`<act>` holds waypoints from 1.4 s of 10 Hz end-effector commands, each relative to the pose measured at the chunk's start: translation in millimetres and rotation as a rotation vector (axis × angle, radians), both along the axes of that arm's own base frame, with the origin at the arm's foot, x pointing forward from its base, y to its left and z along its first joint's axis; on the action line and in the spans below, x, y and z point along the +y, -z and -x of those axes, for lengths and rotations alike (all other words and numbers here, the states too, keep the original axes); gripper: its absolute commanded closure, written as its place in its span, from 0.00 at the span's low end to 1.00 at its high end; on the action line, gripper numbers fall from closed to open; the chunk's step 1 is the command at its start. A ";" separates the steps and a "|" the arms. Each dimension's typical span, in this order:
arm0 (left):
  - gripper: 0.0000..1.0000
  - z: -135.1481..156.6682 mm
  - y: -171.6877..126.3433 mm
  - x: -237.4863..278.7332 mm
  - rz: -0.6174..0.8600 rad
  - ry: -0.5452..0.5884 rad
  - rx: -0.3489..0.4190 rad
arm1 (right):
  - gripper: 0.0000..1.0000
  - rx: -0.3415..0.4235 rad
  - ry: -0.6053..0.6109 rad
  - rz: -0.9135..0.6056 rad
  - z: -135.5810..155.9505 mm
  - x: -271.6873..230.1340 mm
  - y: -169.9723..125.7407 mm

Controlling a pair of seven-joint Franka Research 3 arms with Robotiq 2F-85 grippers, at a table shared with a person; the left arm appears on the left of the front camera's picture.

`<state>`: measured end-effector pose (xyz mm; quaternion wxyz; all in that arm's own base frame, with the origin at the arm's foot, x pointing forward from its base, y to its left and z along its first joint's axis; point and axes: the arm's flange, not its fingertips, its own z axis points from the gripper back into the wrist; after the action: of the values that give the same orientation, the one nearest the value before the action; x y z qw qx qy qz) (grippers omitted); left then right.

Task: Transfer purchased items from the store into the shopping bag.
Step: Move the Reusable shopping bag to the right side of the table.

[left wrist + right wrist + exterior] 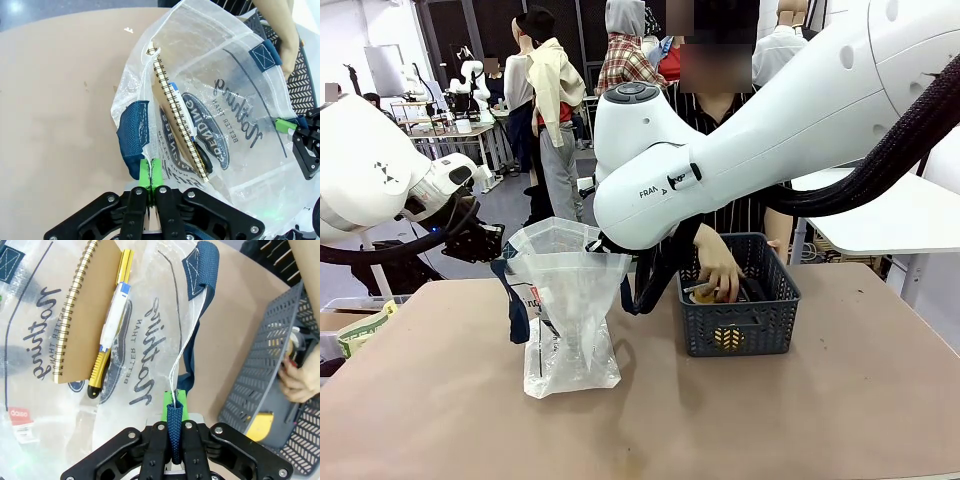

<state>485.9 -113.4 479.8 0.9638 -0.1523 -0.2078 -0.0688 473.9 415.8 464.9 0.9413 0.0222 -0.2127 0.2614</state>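
Shopping bag (565, 300) stands upright on the tabletop (820, 420), left of middle, mouth held open between the two arms.

Left claw (150, 172): green pads pressed fully together on the bag's rim, just beside a dark blue strap patch (132, 130); no gap shows between the pads.

Right claw (175, 405): closed tight on a blue strap handle (175, 432) at the opposite rim; thin white film runs up from the grip.

Inside the bag, seen through the plastic: a spiral-bound notebook (85, 315) with a brown cover, lying against the printed wall; a yellow and white pen-like tool (112, 325) touches it alongside.

Basket (740, 330), dark lattice, sits right of middle toward the far edge, apart from the bag; something yellow shows through its front wall.

Person's hand (718, 275) reaches down into the basket from the far side, fingers on a small yellowish item (703, 294); what kind of item it is, I cannot tell.
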 end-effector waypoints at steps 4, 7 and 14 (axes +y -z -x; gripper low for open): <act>1.00 0.5 -1.5 0.9 0.000 -0.003 -0.006 | 1.00 0.004 0.006 0.001 0.0 -0.9 1.6; 1.00 0.5 -1.5 0.9 0.000 -0.003 -0.006 | 1.00 0.004 0.006 0.001 0.0 -0.9 1.6; 1.00 0.5 -1.5 0.9 0.000 -0.003 -0.006 | 1.00 0.004 0.006 0.001 0.0 -0.9 1.6</act>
<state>485.9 -113.4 479.8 0.9638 -0.1523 -0.2078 -0.0688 473.9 415.8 464.9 0.9413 0.0222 -0.2127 0.2614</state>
